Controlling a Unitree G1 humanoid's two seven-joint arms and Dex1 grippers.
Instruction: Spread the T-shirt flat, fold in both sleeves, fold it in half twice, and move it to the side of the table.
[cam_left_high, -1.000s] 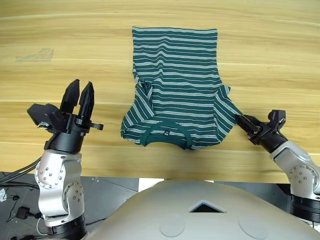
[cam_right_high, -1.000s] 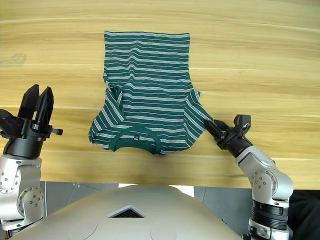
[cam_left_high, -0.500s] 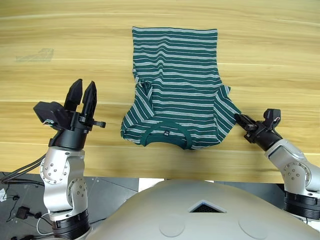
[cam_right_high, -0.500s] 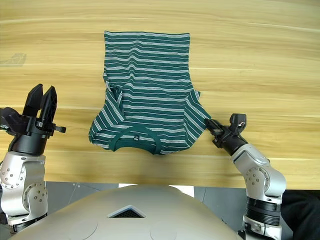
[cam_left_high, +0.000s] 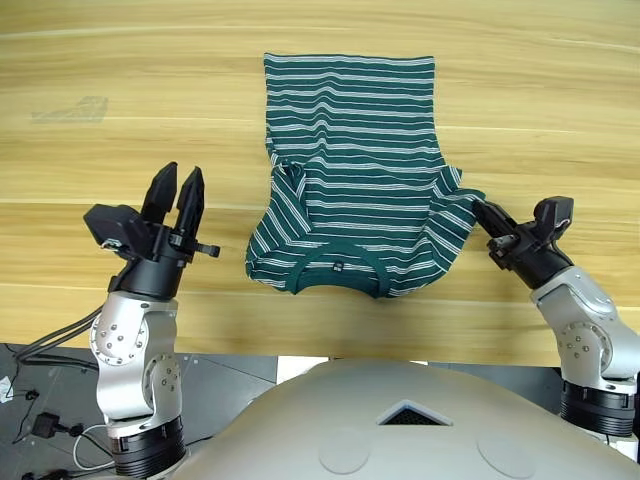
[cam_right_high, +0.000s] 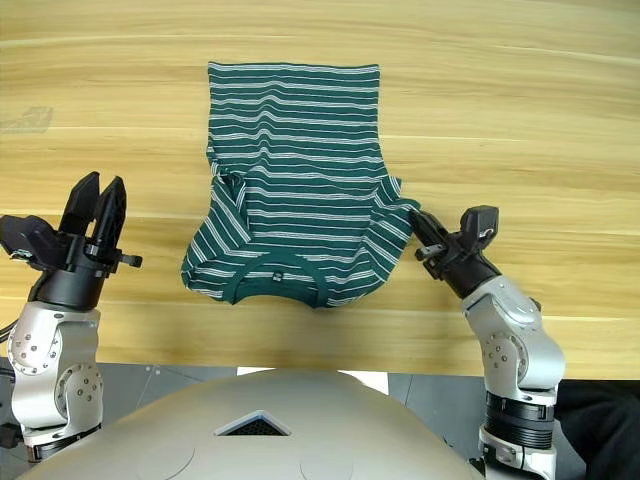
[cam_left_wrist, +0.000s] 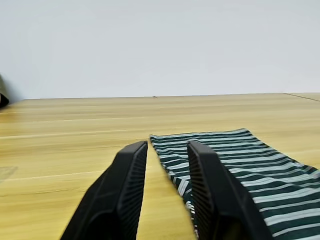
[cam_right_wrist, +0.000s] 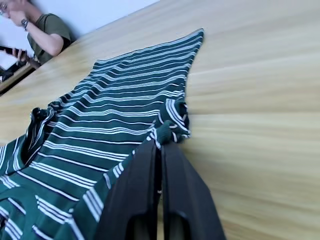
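Your right gripper (cam_left_high: 480, 210) pinched shut on T-shirt (cam_left_high: 350, 150) right sleeve edge. Your left gripper (cam_left_high: 180, 180) jaws parted, holding nothing, beside shirt's left side, apart. Shirt mid table (cam_left_high: 120, 60), collar toward you.

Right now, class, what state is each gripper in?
Left gripper: open, holding nothing.
Right gripper: closed on the T-shirt sleeve.

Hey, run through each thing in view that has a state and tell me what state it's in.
T-shirt: spread on the table, collar nearest the robot, sleeves bunched, not yet folded in half.
Left claw: open, holding nothing, beside the T-shirt.
Right claw: shut on the T-shirt's sleeve edge.
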